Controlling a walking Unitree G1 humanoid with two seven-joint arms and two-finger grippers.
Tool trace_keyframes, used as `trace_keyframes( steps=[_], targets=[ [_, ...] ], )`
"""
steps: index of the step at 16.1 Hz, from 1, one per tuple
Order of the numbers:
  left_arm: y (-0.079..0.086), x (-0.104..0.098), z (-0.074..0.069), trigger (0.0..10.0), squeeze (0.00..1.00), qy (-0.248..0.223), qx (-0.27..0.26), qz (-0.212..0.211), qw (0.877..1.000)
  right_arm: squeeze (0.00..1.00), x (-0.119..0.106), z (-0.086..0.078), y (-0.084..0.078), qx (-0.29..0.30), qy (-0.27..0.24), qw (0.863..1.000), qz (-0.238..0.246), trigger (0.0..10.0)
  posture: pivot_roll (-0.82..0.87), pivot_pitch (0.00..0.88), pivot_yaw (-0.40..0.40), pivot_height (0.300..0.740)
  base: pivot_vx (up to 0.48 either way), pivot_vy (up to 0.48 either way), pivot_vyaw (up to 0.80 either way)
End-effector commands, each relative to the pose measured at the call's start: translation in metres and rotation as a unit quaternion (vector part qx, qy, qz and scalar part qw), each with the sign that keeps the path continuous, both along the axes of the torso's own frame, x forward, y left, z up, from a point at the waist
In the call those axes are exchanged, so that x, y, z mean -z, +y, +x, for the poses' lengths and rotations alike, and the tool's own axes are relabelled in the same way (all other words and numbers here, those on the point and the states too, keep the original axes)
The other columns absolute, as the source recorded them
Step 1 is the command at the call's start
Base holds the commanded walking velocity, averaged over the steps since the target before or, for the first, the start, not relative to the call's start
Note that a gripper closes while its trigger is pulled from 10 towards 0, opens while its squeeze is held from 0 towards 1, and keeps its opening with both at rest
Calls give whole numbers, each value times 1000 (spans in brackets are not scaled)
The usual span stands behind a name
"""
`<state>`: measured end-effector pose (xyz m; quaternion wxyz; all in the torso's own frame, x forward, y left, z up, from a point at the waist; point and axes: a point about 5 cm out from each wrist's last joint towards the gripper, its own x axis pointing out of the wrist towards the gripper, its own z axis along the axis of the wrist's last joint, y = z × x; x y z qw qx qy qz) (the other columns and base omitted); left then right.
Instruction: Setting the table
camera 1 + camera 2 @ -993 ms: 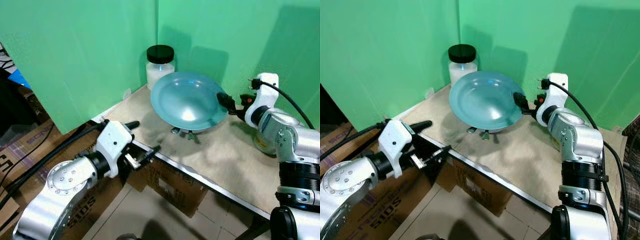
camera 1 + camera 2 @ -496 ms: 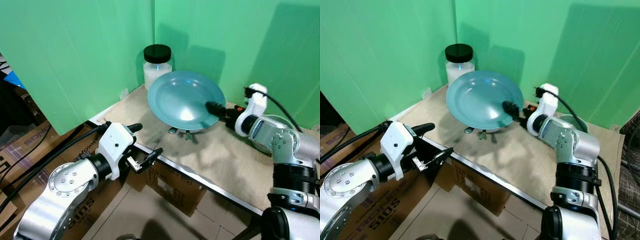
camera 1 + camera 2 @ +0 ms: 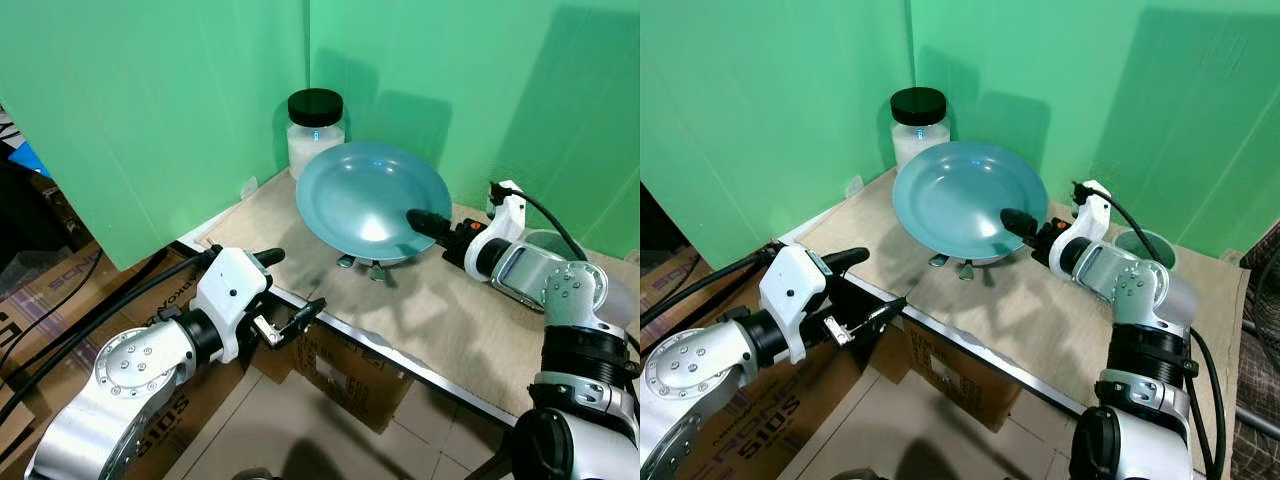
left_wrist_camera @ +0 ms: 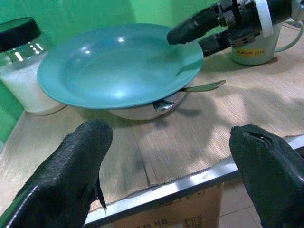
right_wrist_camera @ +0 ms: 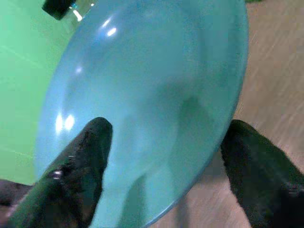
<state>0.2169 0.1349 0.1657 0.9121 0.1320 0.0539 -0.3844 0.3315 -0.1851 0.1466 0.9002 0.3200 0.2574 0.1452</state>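
A blue plate (image 3: 365, 195) rests on a steel bowl (image 4: 142, 110) on the table (image 3: 470, 320), and a spoon handle (image 4: 204, 87) sticks out from under it. My right gripper (image 3: 425, 225) is open at the plate's right rim. One finger lies over the plate's inside; in the right wrist view the rim passes between the two spread fingers (image 5: 80, 175). My left gripper (image 3: 293, 280) is open and holds nothing. It hangs just in front of and above the table's front edge, facing the plate.
A glass jar (image 3: 315, 130) with a black lid and white contents stands behind the plate in the corner of the green backdrop. A mug (image 4: 259, 47) stands to the right, behind my right wrist. Cardboard boxes (image 3: 340, 370) lie under the table.
My right gripper has turned at the wrist, dropped lower and reached further in over the plate's right rim. The plate and my left arm have hardly moved.
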Motion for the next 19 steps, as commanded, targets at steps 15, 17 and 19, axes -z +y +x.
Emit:
trace_keyframes(
  steps=[15, 17, 19],
  targets=[
    [-1, -5, 3, 10000, 0, -8, 8, 1, 1000, 0, 2, 6, 10, -5, 17, 1000, 24, 0, 86, 0, 21, 740, 0, 0, 0],
    [-1, -5, 4, 10000, 0, -9, 7, 2, 1000, 0, 2, 6, 10, -4, 17, 1000, 26, 0, 86, 0, 22, 740, 0, 0, 0],
    [0, -5, 4, 10000, 0, -10, 6, 3, 1000, 0, 2, 7, 10, -1, 15, 999, 29, 0, 86, 0, 24, 740, 0, 0, 0]
  ],
)
